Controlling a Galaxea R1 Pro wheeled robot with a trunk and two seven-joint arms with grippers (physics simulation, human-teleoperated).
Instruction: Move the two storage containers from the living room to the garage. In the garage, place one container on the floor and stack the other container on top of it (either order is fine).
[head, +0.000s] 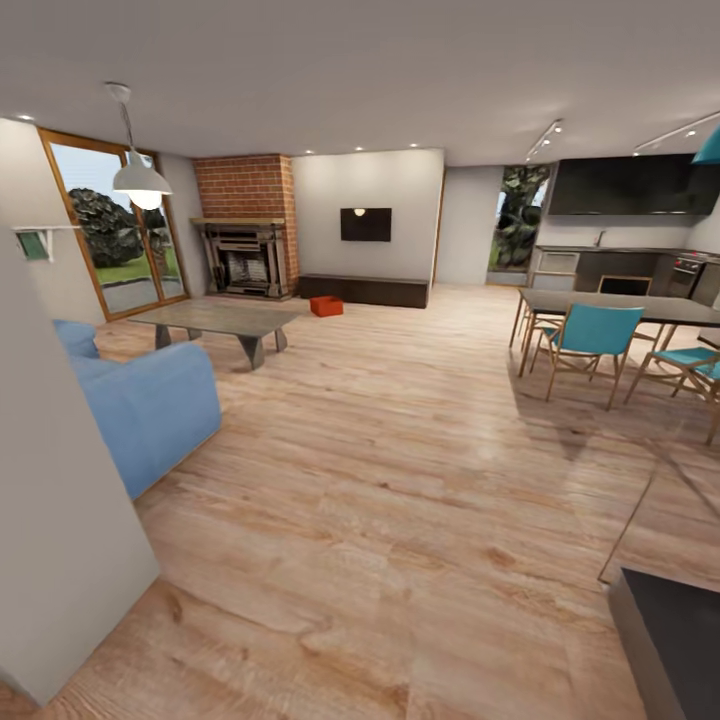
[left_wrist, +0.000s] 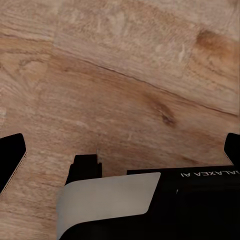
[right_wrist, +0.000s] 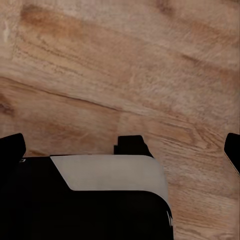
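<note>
I am looking from the head camera across the living room, over a light wood plank floor (head: 400, 480). My landmark is the red brick chimney (head: 245, 195) with its fireplace at the far wall. Just to the right of the chimney, low on the floor, an orange-red storage container (head: 326, 306) is sitting in front of the left end of the long dark cabinet (head: 365, 290). I am seeing one orange-red shape there; whether it is one bin or two together is too small to tell. Above the cabinet, further right of the chimney, the black TV (head: 365, 224) is hanging on the white wall. In front of the chimney, nearer to me, a low grey coffee table (head: 215, 322) is standing, and nearer still a blue sofa (head: 140, 400). Left of the chimney the wood-framed glass doors (head: 110, 230) are showing greenery outside. Far to the right of the chimney a dark dining table (head: 620, 305) with teal chairs (head: 590, 345) is standing.

My left wrist camera is pointing down at the wood planks, with the left pincer (left_wrist: 120, 155) spread wide, its dark tips at opposite edges and nothing between them. The right pincer (right_wrist: 120, 150) is likewise spread wide over bare planks, holding nothing.
</note>
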